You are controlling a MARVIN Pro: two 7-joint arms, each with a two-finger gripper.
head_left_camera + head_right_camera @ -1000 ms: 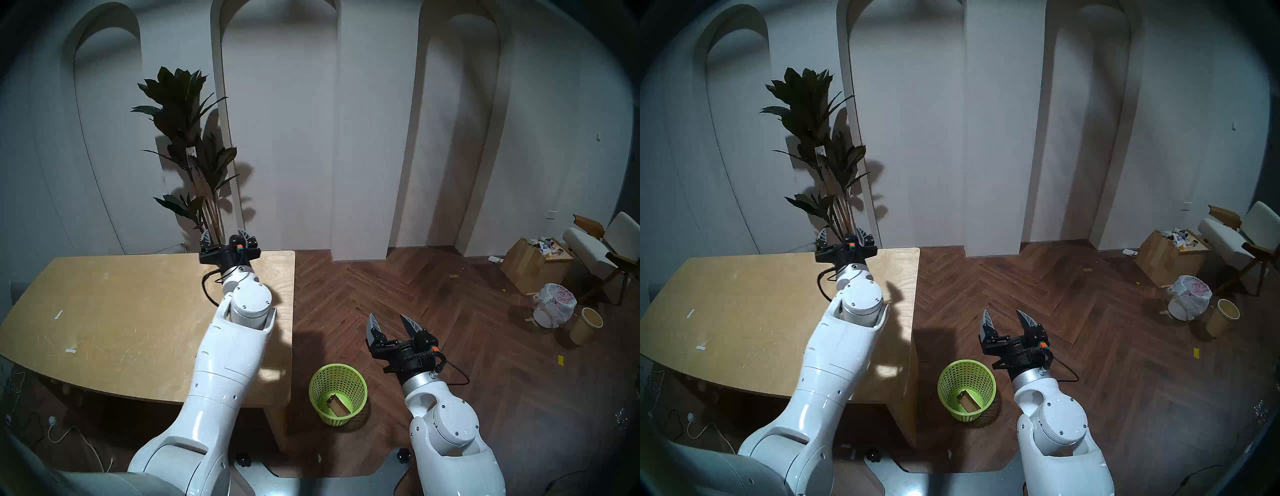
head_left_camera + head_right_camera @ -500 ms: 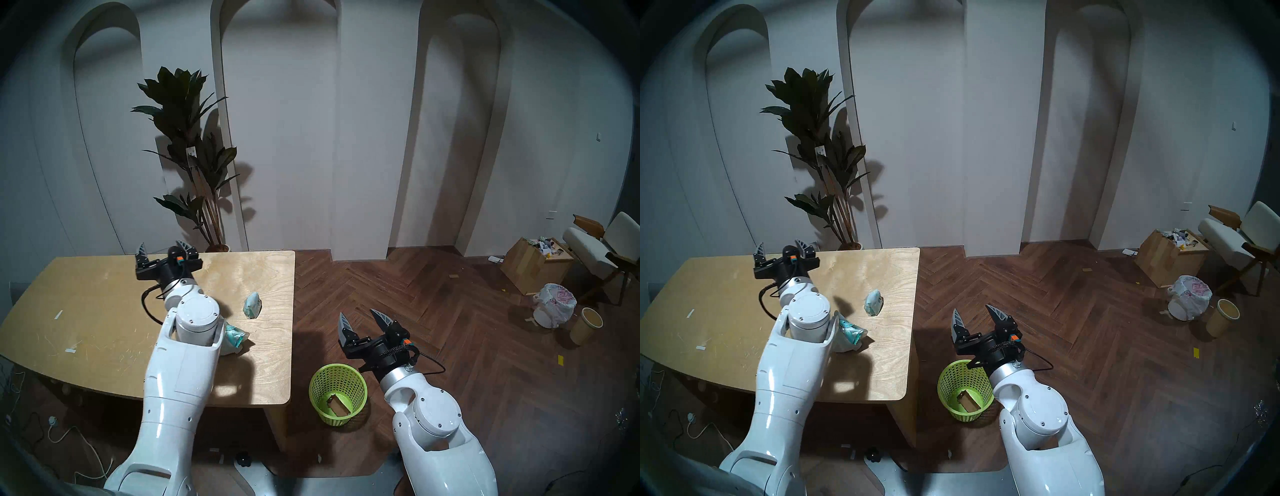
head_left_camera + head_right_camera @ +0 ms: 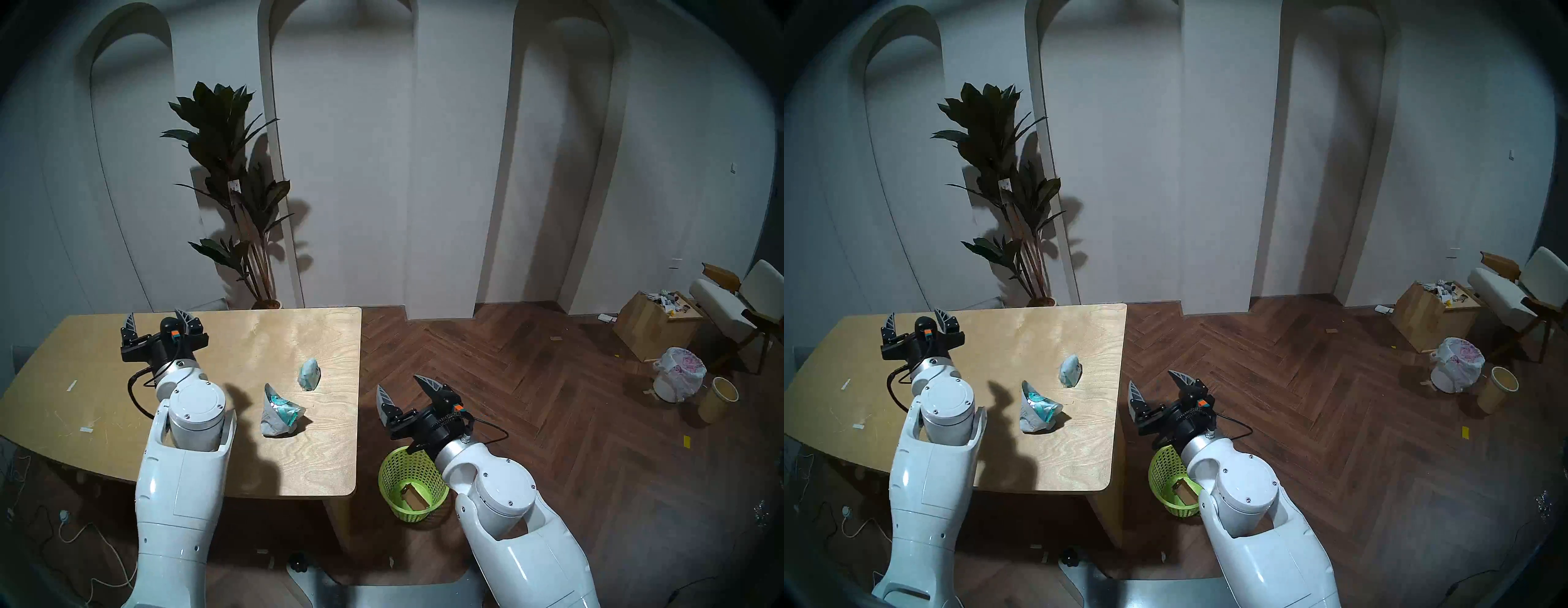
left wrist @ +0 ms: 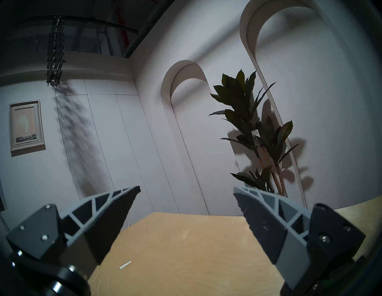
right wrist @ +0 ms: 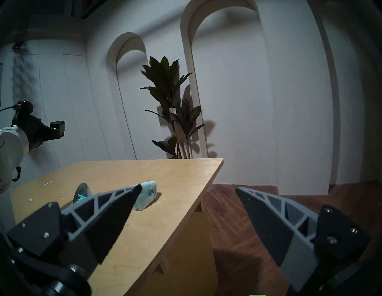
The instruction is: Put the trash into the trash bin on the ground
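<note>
Flanking two packets (image 3: 283,412) on wooden table (image 3: 127,382), both pincers (image 3: 157,319) (image 3: 403,384) gaping empty, green bin (image 3: 413,482) beneath right arm.

White arched walls (image 3: 348,161), herringbone floor (image 3: 551,403), plywood table (image 3: 127,407)

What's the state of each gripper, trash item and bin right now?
left gripper: open, empty, above the table.
right gripper: open, empty, over the floor beside the table.
silver-white bag: crumpled, lying on the table.
mint packet: lying on the table, apart from the bag.
green bin: upright on the floor, a brown item inside.
</note>
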